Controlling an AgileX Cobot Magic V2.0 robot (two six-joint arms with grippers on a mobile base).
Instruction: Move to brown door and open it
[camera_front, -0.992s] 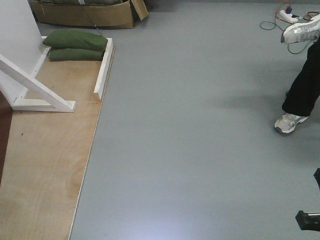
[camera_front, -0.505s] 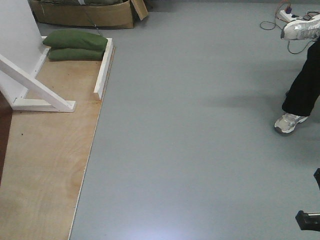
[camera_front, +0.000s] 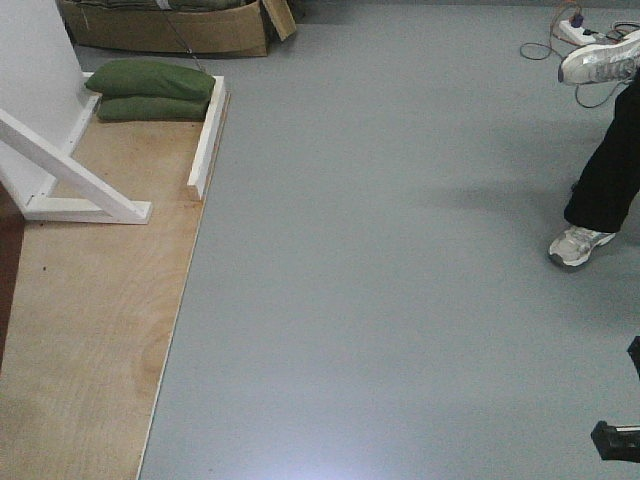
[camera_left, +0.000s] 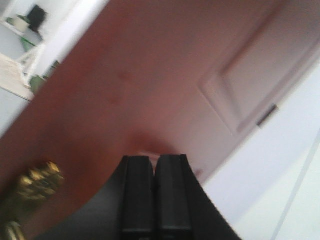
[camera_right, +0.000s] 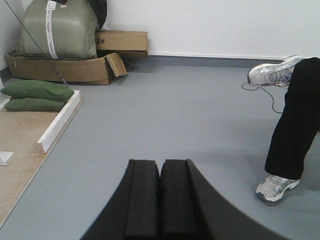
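Saw the left hand (camera_left: 155, 162) pinched shut on nothing, close before the brown door (camera_left: 150, 75), with a blurred brass handle (camera_left: 37, 182) low to its left. Saw the right hand (camera_right: 160, 167) likewise shut and empty over grey floor (camera_right: 175, 115). Farther off, noted a person's leg (camera_right: 292, 130). Judged two risks: sliding off the glossy panel instead of catching the handle, and clipping that leg in a turn.

Finish of brown door (camera_left: 150, 75): glossy, smooth reddish wood. Its door fitting (camera_left: 35, 187): polished brass-coloured metal. The floor board (camera_front: 90, 330): pale matt plywood, grain visible. The floor (camera_front: 400, 250): smooth grey, faint sheen. The bags (camera_front: 150, 78): green cloth. The box (camera_front: 170, 35): matt cardboard.
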